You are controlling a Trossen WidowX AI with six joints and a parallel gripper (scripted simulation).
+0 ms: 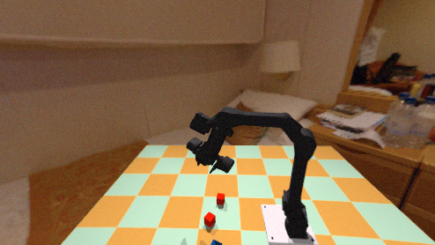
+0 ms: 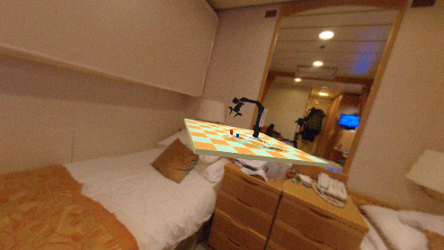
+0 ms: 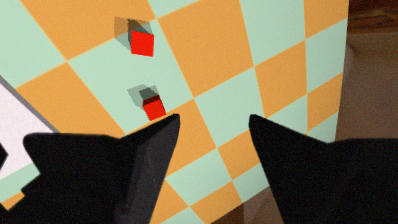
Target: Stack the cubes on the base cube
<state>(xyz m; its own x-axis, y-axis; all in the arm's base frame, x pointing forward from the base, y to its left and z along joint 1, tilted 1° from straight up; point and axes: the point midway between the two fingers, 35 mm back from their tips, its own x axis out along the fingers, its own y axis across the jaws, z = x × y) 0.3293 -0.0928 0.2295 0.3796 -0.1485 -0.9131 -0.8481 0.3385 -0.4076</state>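
gripper hanging open above the checkered board, nothing in it.

from my seat i see the arm (image 1: 299, 150) bent forward from its white base plate (image 1: 269, 216), with the gripper (image 1: 214, 164) pointed down, jaws parted and empty, well above the board (image 1: 145, 207). the two red cubes sit apart on the board: the far red cube (image 1: 220, 199) and the near red cube (image 1: 210, 219), both between the gripper and my edge of the top view. in the wrist view one red cube (image 3: 154, 108) shows just past the left fingertip (image 3: 167, 131) (the other (image 3: 141, 43) lies further out). the blue base cube (image 1: 216, 242) only peeks in at the bottom edge.
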